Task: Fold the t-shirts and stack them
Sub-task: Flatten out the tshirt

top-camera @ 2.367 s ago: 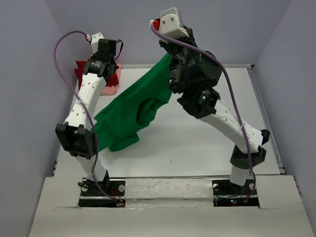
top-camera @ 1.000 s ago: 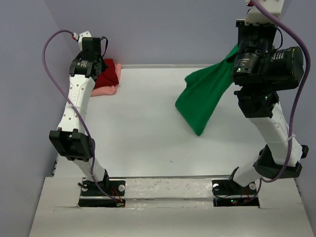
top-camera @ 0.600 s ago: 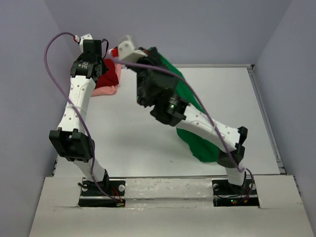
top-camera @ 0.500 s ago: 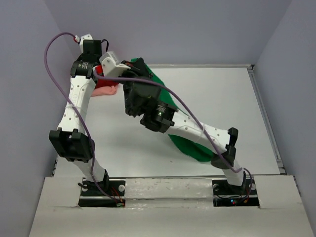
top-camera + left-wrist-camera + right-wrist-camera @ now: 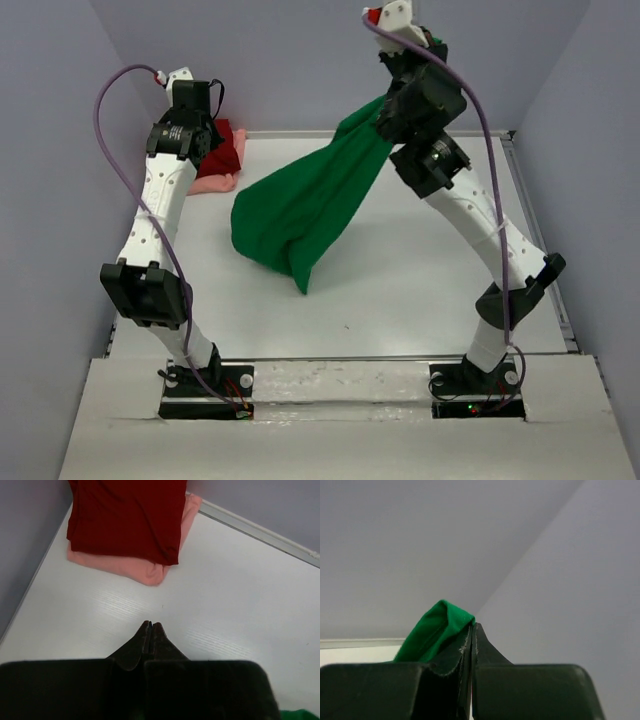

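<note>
top cam looks down from high at the near edge over the whole table. left wrist faces its far-left corner, close up; right wrist faces the walls. all catch the green shirt.

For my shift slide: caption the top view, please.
Right gripper holds the green shirt aloft over the table; red shirt on pink shirt, far left.

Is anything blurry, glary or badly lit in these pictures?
Top view: soft, even light, the green shirt crisp, shadows faint. Left wrist view: the red shirt is sharp, with a mild streaky sheen on the table. Right wrist view: the cloth edge is slightly soft, no glare.
</note>
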Tool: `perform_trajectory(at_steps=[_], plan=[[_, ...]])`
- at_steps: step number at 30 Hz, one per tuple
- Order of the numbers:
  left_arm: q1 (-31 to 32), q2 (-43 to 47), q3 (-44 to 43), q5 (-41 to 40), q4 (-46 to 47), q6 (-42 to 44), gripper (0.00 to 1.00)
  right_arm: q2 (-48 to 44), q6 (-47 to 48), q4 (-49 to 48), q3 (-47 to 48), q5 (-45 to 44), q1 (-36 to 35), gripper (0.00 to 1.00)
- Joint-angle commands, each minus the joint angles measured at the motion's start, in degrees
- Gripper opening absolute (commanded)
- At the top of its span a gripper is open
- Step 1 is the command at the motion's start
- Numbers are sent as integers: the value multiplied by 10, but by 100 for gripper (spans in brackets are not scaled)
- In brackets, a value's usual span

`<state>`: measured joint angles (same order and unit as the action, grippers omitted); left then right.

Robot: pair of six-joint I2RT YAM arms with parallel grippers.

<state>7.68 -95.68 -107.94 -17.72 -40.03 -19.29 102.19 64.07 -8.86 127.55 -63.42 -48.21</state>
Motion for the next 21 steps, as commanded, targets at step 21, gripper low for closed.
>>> perform_trajectory(at_steps=[21], plan=[[103, 22, 26, 62, 25, 59, 4, 167, -421, 358, -21, 185, 303, 0]])
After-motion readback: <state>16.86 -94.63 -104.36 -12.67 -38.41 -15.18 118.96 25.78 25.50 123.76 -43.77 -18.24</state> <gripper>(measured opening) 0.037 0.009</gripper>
